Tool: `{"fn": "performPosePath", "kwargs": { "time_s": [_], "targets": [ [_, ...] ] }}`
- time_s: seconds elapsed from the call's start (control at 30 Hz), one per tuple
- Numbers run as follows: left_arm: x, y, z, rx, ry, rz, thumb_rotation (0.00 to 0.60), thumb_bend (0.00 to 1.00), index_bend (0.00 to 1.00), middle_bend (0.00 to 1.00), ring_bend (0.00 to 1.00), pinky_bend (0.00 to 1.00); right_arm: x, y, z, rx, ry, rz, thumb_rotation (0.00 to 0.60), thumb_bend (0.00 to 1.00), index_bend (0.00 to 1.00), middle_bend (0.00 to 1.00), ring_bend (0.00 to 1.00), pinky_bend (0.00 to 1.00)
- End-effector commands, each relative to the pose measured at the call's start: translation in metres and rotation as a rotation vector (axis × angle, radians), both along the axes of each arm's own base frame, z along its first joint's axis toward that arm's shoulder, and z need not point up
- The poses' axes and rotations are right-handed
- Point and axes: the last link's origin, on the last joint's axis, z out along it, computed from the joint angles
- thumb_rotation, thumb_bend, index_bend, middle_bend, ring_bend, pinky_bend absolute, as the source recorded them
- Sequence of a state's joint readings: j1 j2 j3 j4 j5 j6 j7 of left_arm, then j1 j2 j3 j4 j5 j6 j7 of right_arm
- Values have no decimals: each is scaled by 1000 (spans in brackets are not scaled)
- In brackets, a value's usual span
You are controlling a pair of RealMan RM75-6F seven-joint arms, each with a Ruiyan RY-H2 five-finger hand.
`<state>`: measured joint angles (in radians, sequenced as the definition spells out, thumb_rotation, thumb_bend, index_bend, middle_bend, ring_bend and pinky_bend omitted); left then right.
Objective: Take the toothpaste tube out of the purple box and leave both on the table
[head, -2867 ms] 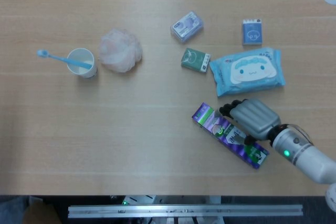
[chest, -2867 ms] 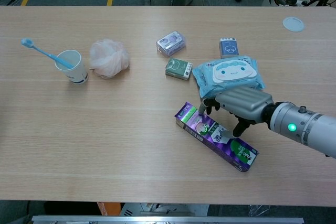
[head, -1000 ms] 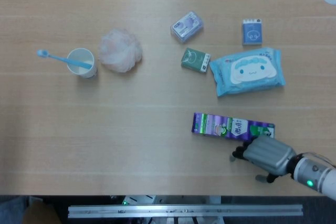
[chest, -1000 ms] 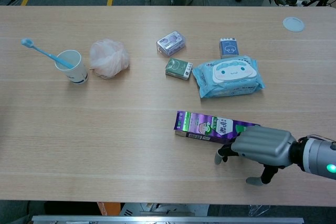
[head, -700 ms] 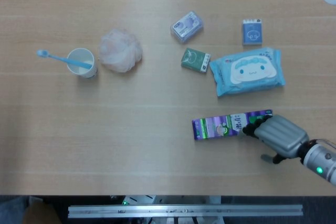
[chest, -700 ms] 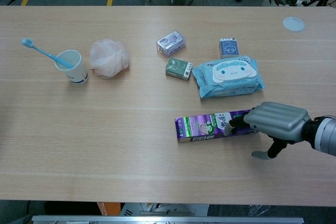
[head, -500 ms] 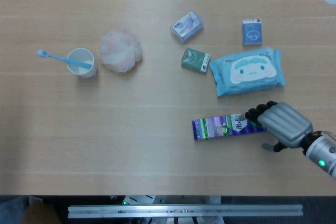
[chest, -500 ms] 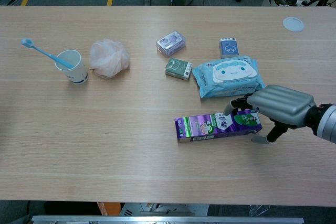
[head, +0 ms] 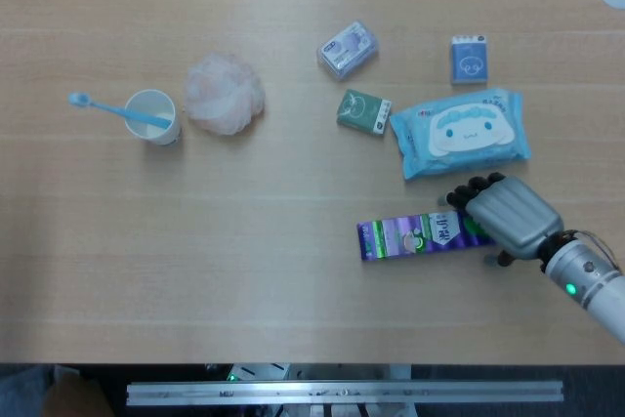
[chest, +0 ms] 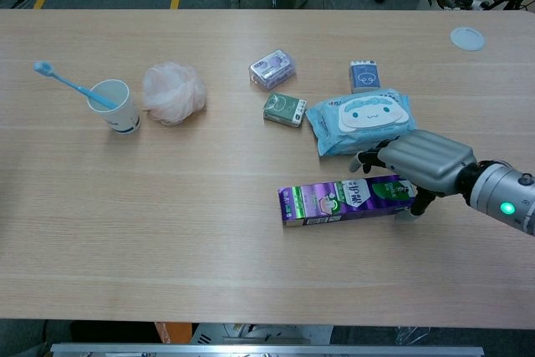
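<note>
- Whereas the purple box [head: 420, 235] lay slanted toward the near right a few seconds ago, it now lies nearly level across the tabletop [head: 244, 271], its green-ended left end pointing left, just near of the blue wipes pack [head: 459, 134].
- The right hand [head: 503, 214] has swung from the near side of the box, a little earlier, round to its right end; it now arches over that end, fingers spread and curved down around it.
- Whether the fingers actually clamp the box or only rest on it cannot be told from either view.
- No toothpaste tube shows, so it is presumably inside and both end flaps look closed; the extraction has not begun.
- Judged from this, the turning was set-up: the box is squared for a grip and for opening an end.
- The left hand is out of both views.
</note>
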<state>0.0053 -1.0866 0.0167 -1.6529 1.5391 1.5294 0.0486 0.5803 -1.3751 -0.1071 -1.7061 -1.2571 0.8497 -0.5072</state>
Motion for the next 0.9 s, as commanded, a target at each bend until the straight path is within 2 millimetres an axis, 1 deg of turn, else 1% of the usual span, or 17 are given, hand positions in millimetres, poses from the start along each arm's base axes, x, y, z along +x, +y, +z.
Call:
{"fn": "performPosePath", "kwargs": {
  "time_s": [0.03,0.2,0.33,0.43,0.53,0.6,0.73,0.9],
  "targets": [
    [0,0,1,2,-2,1,600,270,114,84,77,110,-1,0,-5,7,17,5,600,88,223,306,245,318],
    [0,0,1,-1,-4,-3,600,270,114,84,77,110,-5,2,-12,21,49,8,600,104,223,306,245,318],
    [0,-1,1,1,-5,-3,600,270,114,84,77,110,-7,2,-18,6,74,18,600,200,224,306,245,338],
    [-1,-1,2,2,-1,-4,600,270,114,84,77,111,-7,2,-23,-5,92,31,600,282,232,310,264,404],
    [-1,-2,2,2,-1,-4,600,270,114,84,77,111,-5,2,-27,-23,101,41,600,319,301,338,306,462],
    [-1,-2,2,0,1,-2,600,270,113,84,77,111,-4,2,-29,-33,104,43,600,341,371,374,349,513],
    [-1,-2,2,-1,0,-3,600,270,114,84,77,110,-5,3,-33,-41,109,40,600,347,495,449,437,607],
    [-2,-2,2,-1,3,1,600,270,114,84,77,111,-2,4,-33,-48,68,14,600,348,572,516,528,696]
  ]
}}
